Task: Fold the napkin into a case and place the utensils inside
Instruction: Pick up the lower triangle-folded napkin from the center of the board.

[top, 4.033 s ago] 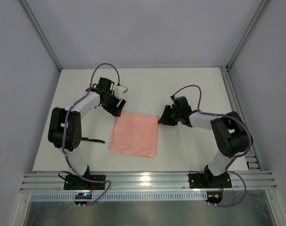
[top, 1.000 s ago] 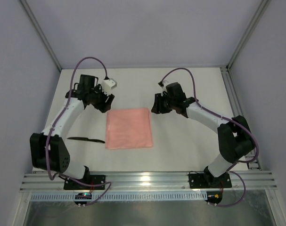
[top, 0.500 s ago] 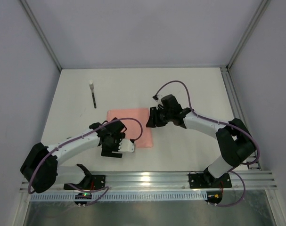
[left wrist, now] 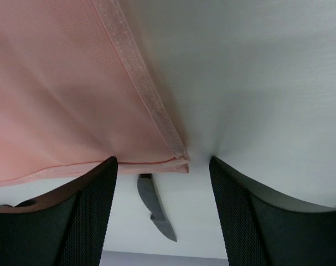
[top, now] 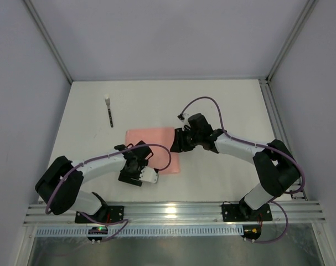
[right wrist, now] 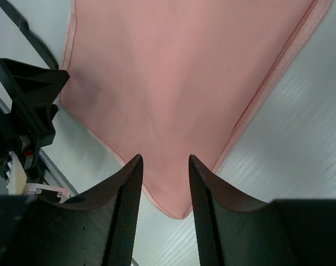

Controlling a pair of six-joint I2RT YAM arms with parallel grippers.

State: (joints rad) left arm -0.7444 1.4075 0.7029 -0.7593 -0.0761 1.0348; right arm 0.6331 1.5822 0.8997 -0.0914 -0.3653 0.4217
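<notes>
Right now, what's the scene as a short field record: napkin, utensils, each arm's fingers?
napkin: flat on the table, roughly square, no case shape yet
left gripper: fingers open, straddling the napkin's near-left corner
right gripper: fingers open, over the near-right corner
knife: on the table just beyond the left gripper's corner
other utensil: far left on the table, apart from the napkin
</notes>
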